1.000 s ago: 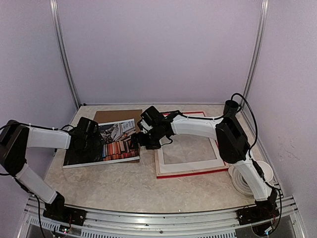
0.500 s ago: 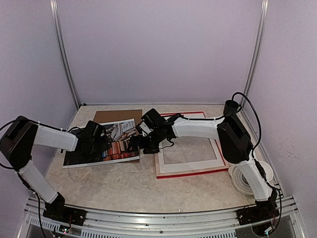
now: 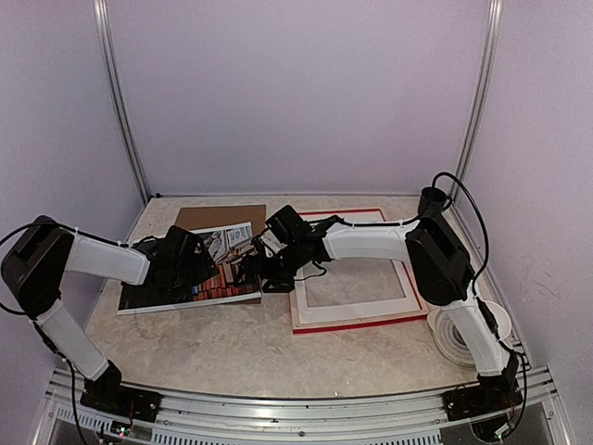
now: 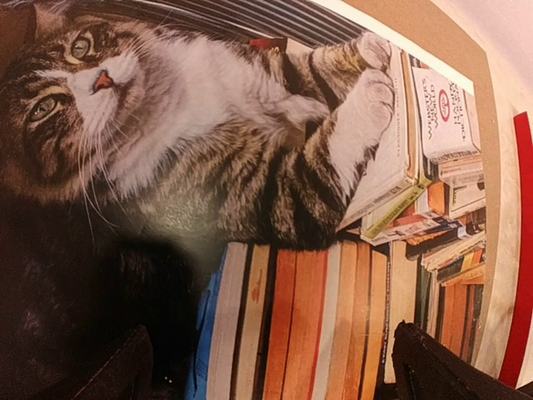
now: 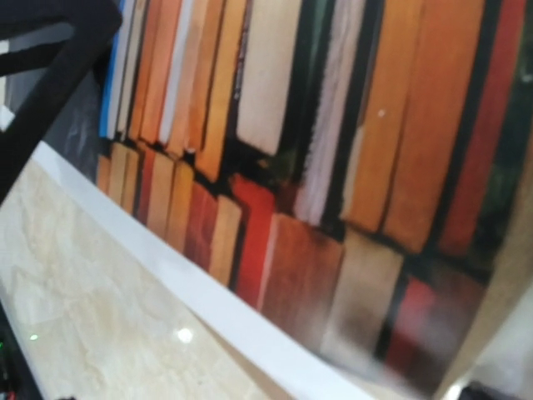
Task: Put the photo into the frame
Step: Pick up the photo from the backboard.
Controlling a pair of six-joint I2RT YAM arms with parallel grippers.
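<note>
The photo (image 3: 222, 283), a tabby cat on stacks of books, lies flat at the table's left, its far end over a brown backing board (image 3: 218, 217). The red frame (image 3: 352, 324) lies to its right with a white mat (image 3: 357, 308) on it. My left gripper (image 3: 197, 264) hovers low over the photo's middle, open. In the left wrist view its fingertips (image 4: 125, 371) stand wide apart over the photo (image 4: 250, 167). My right gripper (image 3: 252, 271) is at the photo's right edge, open. The right wrist view shows the photo (image 5: 333, 125) close up, with its white edge on the table (image 5: 83, 292).
A white coil (image 3: 463, 336) lies at the near right beside the frame. Purple walls with metal posts close in the table on three sides. A red strip of the frame (image 4: 520, 250) shows at the right of the left wrist view.
My left gripper has slid to the right over the photo. My right gripper has shifted a little left and lower towards the photo's right edge. Photo and frame have not moved.
</note>
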